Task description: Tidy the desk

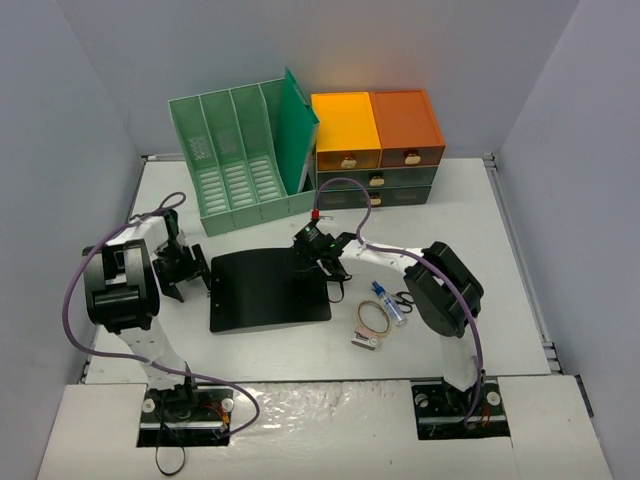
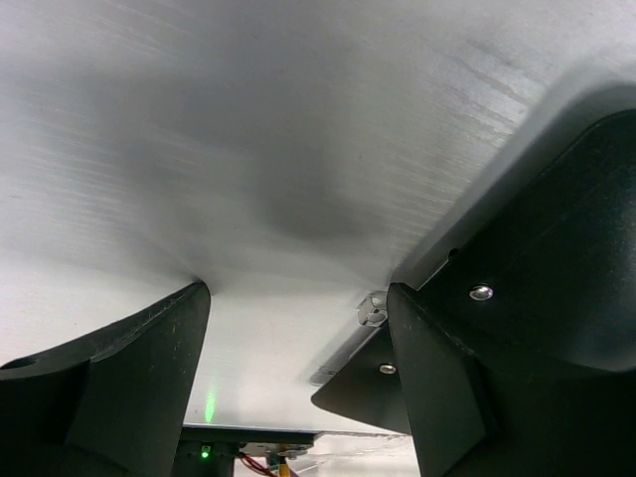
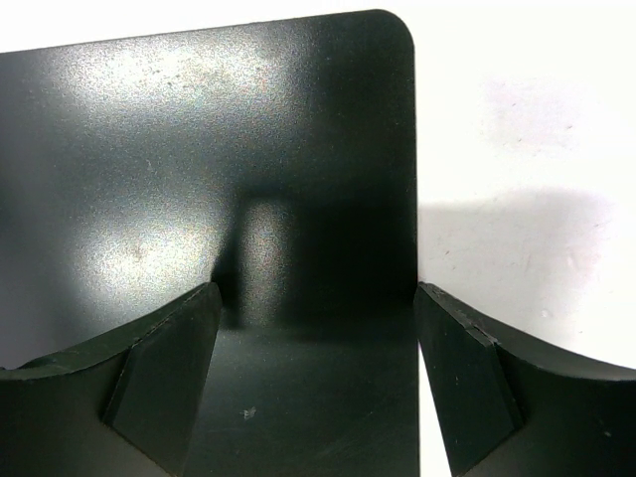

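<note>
The off-white desk (image 1: 450, 215) carries a flat black board (image 1: 268, 290) in its middle. My left gripper (image 1: 185, 272) is low at the board's left edge. Its jaws stand open over bare desk (image 2: 248, 149) with nothing between them. In the left wrist view the left gripper (image 2: 298, 293) has the board's edge (image 2: 363, 393), with rivets and a small metal clip (image 2: 373, 308), just beside its right finger. My right gripper (image 1: 325, 262) is over the board's far right corner. It is open, and the right gripper (image 3: 318, 290) has the black board (image 3: 199, 149) lying beneath it.
A mint-green slotted file rack (image 1: 240, 150) stands at the back left, next to an orange-and-grey drawer unit (image 1: 378, 145). Right of the board lie a tape ring (image 1: 372, 320), a blue-capped tube (image 1: 388, 302) and black scissors (image 1: 404, 298). Metal rails (image 1: 520, 250) line the desk's edges.
</note>
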